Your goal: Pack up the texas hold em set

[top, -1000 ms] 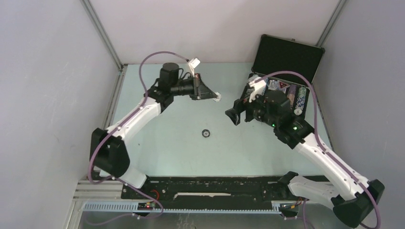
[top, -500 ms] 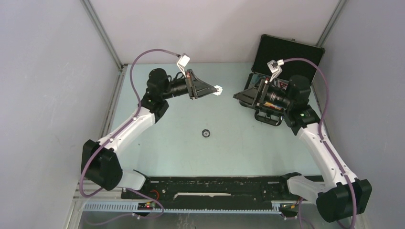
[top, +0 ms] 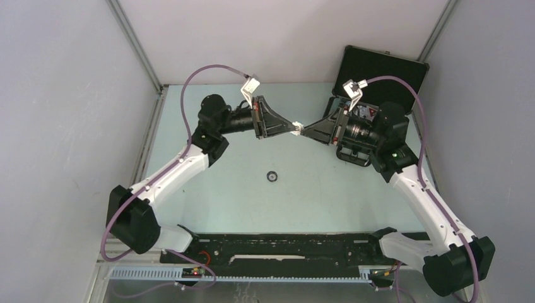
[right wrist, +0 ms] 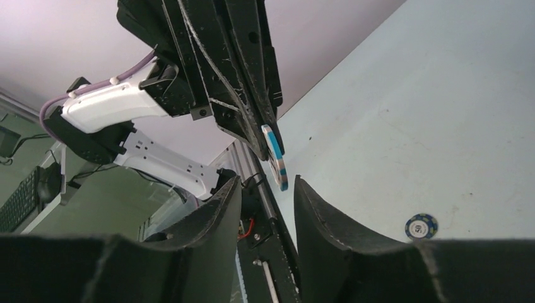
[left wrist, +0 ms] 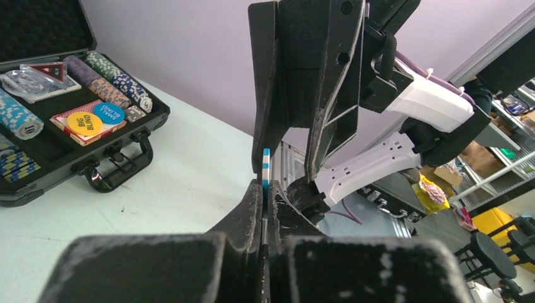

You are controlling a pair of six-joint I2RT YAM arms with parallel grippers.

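The black silver-trimmed briefcase (top: 378,68) stands open at the back right, and the left wrist view shows its tray (left wrist: 38,165) with rows of striped chips, a card deck and yellow and blue discs. My left gripper (top: 294,130) hangs in mid-air, shut on a blue-and-white chip (left wrist: 265,165) held edge-on. My right gripper (top: 306,131) faces it tip to tip. Its jaws stand apart, with the chip (right wrist: 275,155) just beyond the right gripper (right wrist: 267,180) and touching neither finger. A dark blue chip (top: 272,176) marked 50 lies flat on the table (right wrist: 421,226).
The pale green table (top: 214,196) is walled in by grey panels on the left, back and right. A black rail (top: 277,249) with the arm bases runs along the near edge. The briefcase handle (left wrist: 120,169) points towards the middle of the table.
My right arm has risen and turned to meet the left gripper, and its jaws have narrowed. My left gripper has shifted right with the chip.
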